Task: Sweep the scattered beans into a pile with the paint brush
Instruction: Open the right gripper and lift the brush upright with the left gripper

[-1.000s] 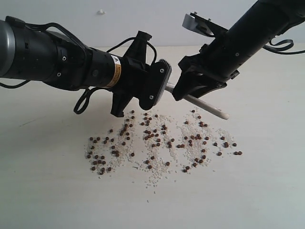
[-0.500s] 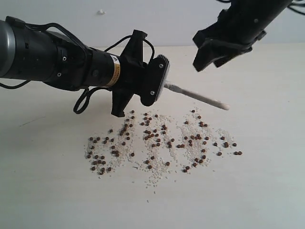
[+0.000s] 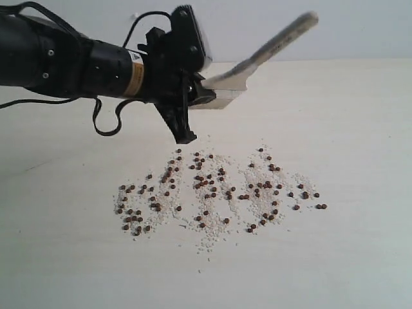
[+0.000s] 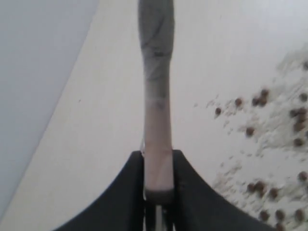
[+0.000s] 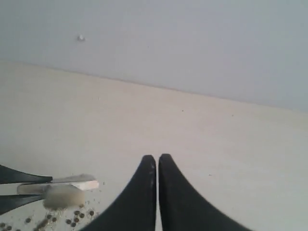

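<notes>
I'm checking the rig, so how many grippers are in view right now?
2. The left gripper holds the paint brush off the table; the right gripper, shut and empty, shows only in its own wrist view.

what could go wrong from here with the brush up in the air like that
1. The left gripper pinches the brush at one narrow spot, with the handle slanting up. It may twist or slip in the grip once it presses down.
2. The beans lie in a wide band on the table. A hard or fast stroke could roll the round ones farther apart instead of gathering them.
</notes>
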